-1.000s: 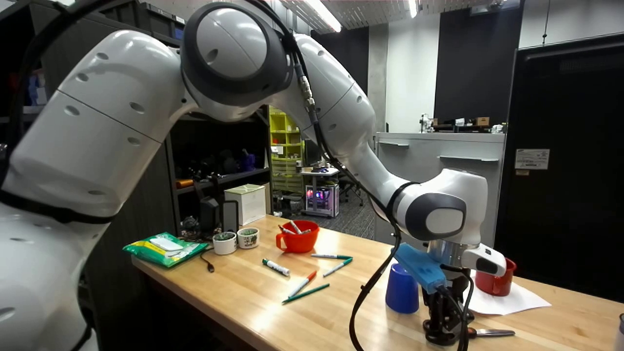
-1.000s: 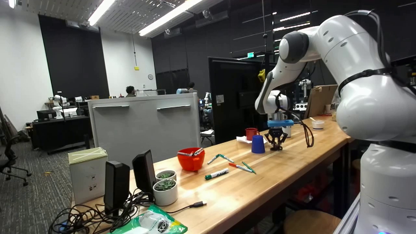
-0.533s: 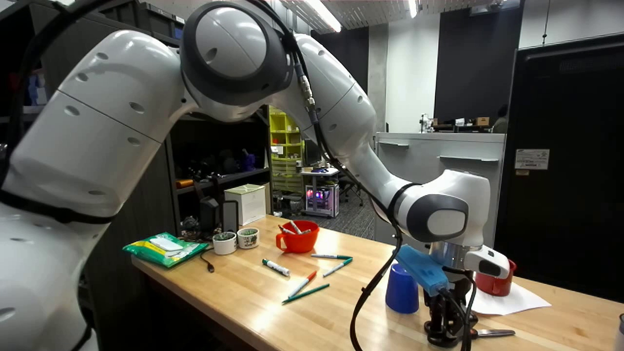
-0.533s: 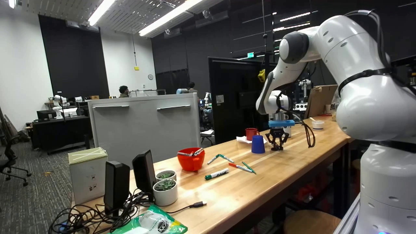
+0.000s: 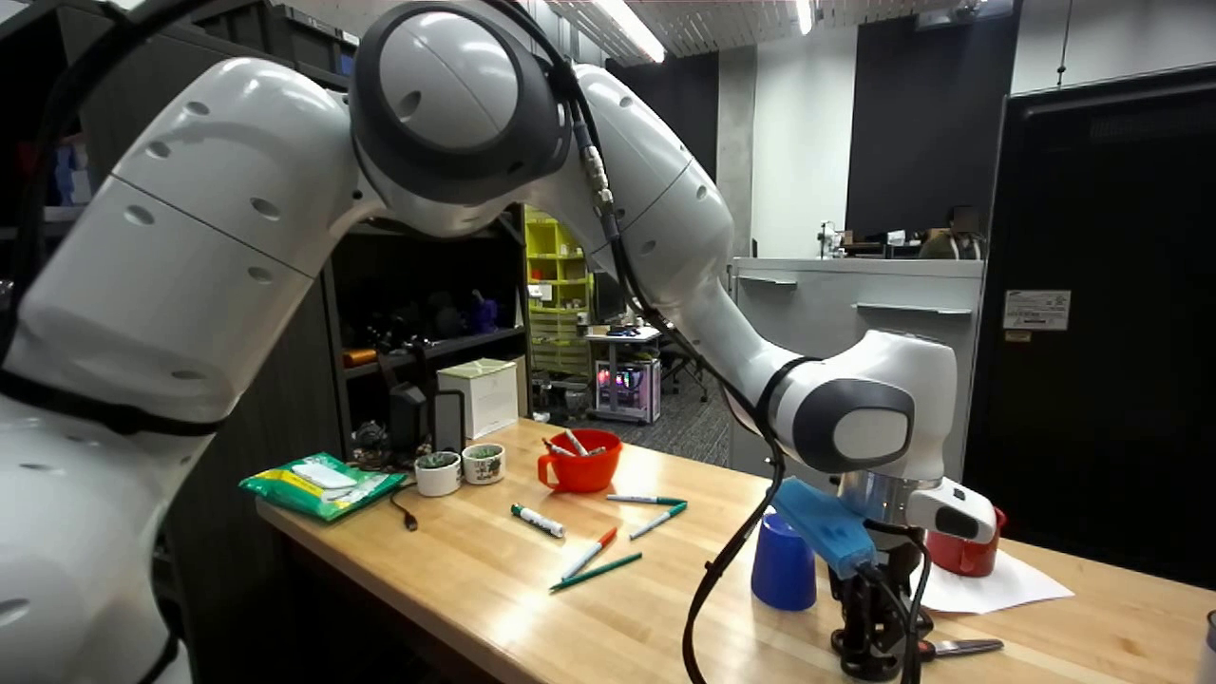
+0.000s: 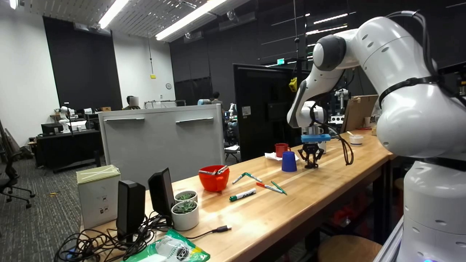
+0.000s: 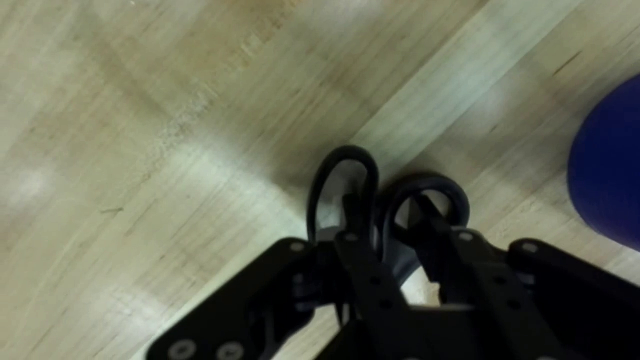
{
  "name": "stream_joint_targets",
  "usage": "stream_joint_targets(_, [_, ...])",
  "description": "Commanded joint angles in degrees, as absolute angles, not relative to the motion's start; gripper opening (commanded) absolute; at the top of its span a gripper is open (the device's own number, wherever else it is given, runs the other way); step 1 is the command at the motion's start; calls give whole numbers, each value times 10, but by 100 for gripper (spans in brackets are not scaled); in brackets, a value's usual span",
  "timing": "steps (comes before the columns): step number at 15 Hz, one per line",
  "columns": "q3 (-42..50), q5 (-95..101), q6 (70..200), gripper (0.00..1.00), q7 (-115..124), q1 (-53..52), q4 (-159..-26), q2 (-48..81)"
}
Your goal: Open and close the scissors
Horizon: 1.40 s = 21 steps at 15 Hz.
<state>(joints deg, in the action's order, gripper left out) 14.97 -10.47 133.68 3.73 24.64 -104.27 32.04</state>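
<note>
Beyond the tapered blue cup, a white label (print too small to read) marks a black panel. Near the cup, on the grained wooden desk, lie the black-handled grey metal scissors; the black pincer is slightly parted, one jaw at each loop.

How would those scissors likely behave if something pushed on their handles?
The scissors look stiff, since their blades appear to be metal. Seemingly lying flat on the table, they would probably slide or swivel rather than roll. With two loop handles side by side, a push on one might open or close them.
</note>
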Motion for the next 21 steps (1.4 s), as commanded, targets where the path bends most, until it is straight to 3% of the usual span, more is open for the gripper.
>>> stream_joint_targets(1, [154, -102, 1347, 30, 28, 246, -1068, 297])
stream_joint_targets(5, [156, -101, 1352, 46, 28, 246, -1070, 291])
stream_joint_targets(8, [157, -101, 1357, 48, 27, 245, -1074, 285])
stream_joint_targets(14, [158, -100, 1364, 39, 25, 244, -1085, 268])
stream_joint_targets(21, [164, -85, 1377, 39, 6, 240, -1118, 228])
